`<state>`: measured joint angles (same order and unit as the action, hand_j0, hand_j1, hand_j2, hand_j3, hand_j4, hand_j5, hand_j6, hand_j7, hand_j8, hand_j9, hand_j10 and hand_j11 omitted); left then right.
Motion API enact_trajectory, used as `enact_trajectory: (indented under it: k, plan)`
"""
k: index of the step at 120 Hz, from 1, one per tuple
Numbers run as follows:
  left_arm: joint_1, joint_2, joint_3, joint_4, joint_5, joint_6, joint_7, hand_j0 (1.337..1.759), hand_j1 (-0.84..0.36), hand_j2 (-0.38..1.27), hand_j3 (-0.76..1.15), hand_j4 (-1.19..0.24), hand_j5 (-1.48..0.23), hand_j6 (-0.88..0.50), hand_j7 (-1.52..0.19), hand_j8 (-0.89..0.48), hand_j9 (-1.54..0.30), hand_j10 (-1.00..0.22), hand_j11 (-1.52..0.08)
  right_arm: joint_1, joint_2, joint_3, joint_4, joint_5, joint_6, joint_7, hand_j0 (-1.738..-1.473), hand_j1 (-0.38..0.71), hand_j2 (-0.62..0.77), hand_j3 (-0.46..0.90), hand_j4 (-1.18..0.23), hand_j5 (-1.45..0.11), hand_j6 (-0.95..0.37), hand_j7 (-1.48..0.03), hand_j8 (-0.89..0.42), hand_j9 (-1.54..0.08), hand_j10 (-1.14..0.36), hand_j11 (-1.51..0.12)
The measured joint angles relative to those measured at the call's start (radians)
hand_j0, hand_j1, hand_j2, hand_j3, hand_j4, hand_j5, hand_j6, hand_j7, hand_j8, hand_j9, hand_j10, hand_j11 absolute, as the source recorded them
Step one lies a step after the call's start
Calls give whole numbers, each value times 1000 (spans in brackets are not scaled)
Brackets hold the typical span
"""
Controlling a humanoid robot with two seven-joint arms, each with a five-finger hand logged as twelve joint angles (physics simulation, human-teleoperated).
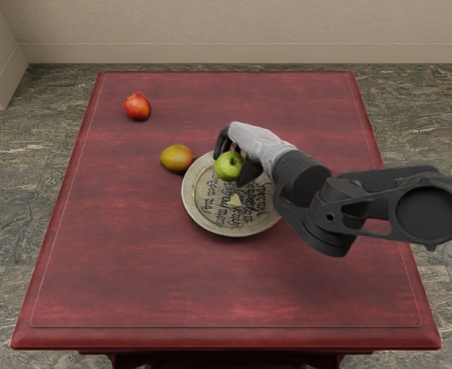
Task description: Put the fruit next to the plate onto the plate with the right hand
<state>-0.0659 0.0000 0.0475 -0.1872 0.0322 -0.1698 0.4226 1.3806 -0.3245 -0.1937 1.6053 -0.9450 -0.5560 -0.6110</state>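
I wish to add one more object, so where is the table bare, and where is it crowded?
Bare: the near strip of the table, in front of the plate and the yellow-red fruit; also the far right corner. Crowded: the plate's far rim, where the right hand grasps the green apple, with the yellow-red fruit beside.

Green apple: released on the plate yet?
Not released: the right hand grips the round green apple over the far rim of the inscribed beige plate; contact cannot be told.

Even diffuse light, sharp render, faint shadow beside plate (197, 206).
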Motion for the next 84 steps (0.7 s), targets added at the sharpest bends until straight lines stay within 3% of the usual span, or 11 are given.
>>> enact_trajectory:
  k: [21, 47, 58, 68, 76, 84]
  plan:
    - [1, 0, 0, 0, 0, 0, 0, 1658, 338, 2, 0, -9, -12, -9, -12, -9, -12, -9, -12, -1, 1, 6, 9, -9, -1, 0, -1657, 59, 61, 0, -376, -555, -314, -544, -338, -543, -417, -543]
    - [0, 0, 0, 0, 0, 0, 0, 1658, 338, 2, 0, -9, -12, -9, -12, -9, -12, -9, -12, -10, -4, 90, 44, 24, 26, 0, -1658, -178, 17, 0, -156, -225, -135, -221, -144, -221, -171, -221]
    - [0, 0, 0, 0, 0, 0, 0, 1658, 338, 2, 0, -9, -12, -9, -12, -9, -12, -9, -12, -101, -8, 258, 83, 62, 121, 0, -1658, -240, 11, 0, -100, -144, -87, -141, -92, -141, -109, -141]
    - [1, 0, 0, 0, 0, 0, 0, 1658, 338, 2, 0, -9, -12, -9, -12, -9, -12, -9, -12, -226, -9, 480, 108, 165, 314, 0, -1658, -277, 8, 0, -67, -96, -58, -94, -62, -94, -73, -94]
    - [1, 0, 0, 0, 0, 0, 0, 1658, 338, 2, 0, -9, -12, -9, -12, -9, -12, -9, -12, -297, -20, 644, 122, 302, 497, 0, -1658, -297, 6, 0, -49, -69, -43, -68, -45, -68, -53, -68]
    - [2, 0, 0, 0, 0, 0, 0, 1658, 338, 2, 0, -9, -12, -9, -12, -9, -12, -9, -12, -374, -92, 829, 122, 510, 707, 0, -1658, -312, 4, 0, -35, -50, -31, -49, -33, -49, -38, -49]
